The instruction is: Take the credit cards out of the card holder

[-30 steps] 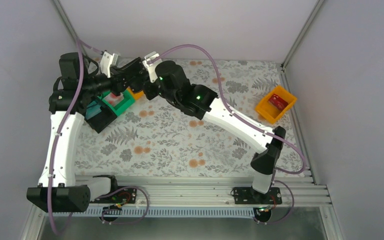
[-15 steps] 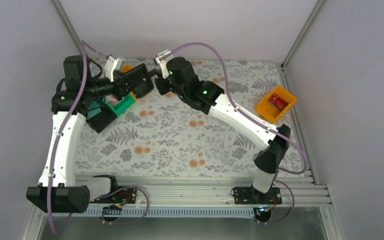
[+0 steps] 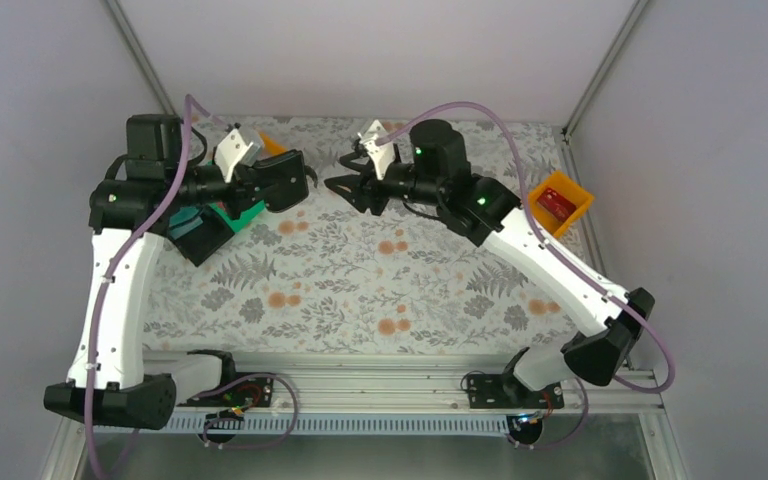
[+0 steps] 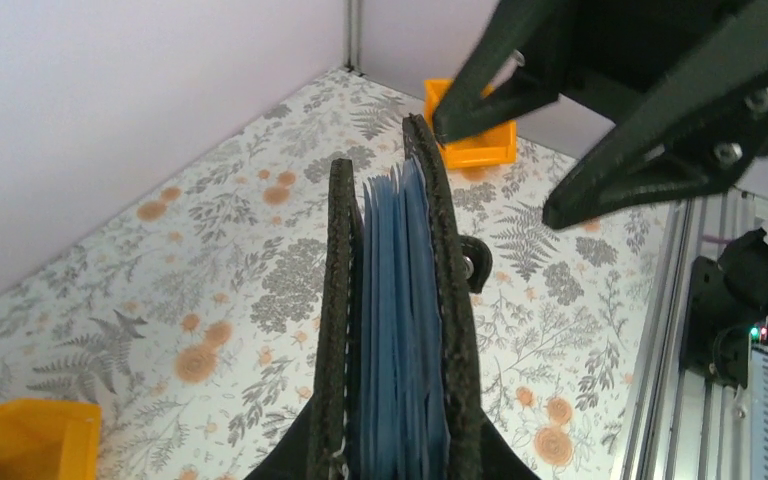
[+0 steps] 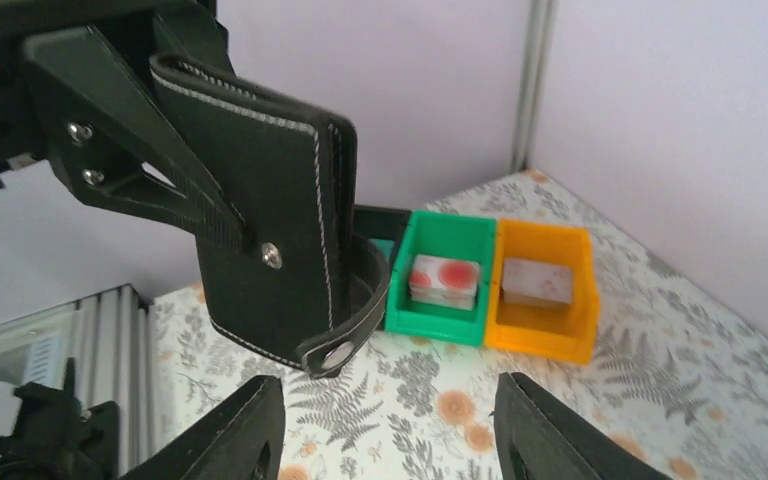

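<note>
My left gripper (image 3: 272,182) is shut on the card holder (image 3: 286,180), a black wallet held in the air over the table's far left. In the left wrist view the card holder (image 4: 400,330) stands edge-on, slightly parted, showing only blue pockets. The credit cards are hidden. Its closing tab (image 5: 345,340) hangs loose with the snap showing. My right gripper (image 3: 345,182) is open, a short way right of the wallet and not touching it. From the right wrist, the card holder (image 5: 270,250) sits above my empty right gripper (image 5: 385,400).
Behind the wallet stand a black bin (image 3: 200,232), a green bin (image 5: 445,275) holding a white, red-dotted thing, and an orange bin (image 5: 545,290) holding a grey block. Another orange bin (image 3: 552,205) with a red thing sits at the far right. Walls close off the left, back and right.
My right gripper was shut at the wallet and has now opened and pulled back to the right. The left arm has moved the wallet slightly and turned it.
</note>
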Motion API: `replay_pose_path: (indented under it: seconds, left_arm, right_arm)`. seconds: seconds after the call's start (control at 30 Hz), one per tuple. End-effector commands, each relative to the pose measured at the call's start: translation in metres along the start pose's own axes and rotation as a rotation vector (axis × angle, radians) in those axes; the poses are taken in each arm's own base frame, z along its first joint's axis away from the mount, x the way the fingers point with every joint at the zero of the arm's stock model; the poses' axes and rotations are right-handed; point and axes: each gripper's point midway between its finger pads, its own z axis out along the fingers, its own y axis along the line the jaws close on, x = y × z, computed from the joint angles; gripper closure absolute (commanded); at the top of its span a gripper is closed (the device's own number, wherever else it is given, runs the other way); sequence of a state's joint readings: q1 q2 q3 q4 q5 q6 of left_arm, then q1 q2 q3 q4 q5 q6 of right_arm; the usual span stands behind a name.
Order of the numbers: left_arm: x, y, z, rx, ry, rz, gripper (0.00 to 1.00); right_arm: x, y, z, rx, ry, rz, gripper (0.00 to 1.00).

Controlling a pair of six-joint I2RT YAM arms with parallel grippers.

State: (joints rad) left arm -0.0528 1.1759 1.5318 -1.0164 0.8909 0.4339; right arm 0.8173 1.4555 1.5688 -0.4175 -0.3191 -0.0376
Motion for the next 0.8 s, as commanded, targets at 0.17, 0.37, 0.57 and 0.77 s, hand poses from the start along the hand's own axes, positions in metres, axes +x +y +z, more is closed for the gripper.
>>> replay_pose_path:
  seconds: [0.17,0.37,0.57,0.77]
  left_arm:
    - [-0.01,-0.077,-0.032,0.191,-0.058,0.313,0.98]
    - [-0.012,-0.087,-0.034,0.239,-0.091,0.315,0.98]
    - [-0.013,-0.095,-0.036,0.283,-0.113,0.329,0.98]
    - [-0.013,-0.094,-0.035,0.29,-0.11,0.33,0.98]
  right_arm:
    - [-0.036,0.033,-0.015,-0.259,-0.111,-0.029,0.46]
    - [-0.032,0.054,-0.015,-0.377,-0.109,-0.065,0.45]
    - [-0.026,0.064,-0.008,-0.424,-0.078,-0.087,0.49]
    - [-0.022,0.078,-0.009,-0.468,-0.068,-0.142,0.48]
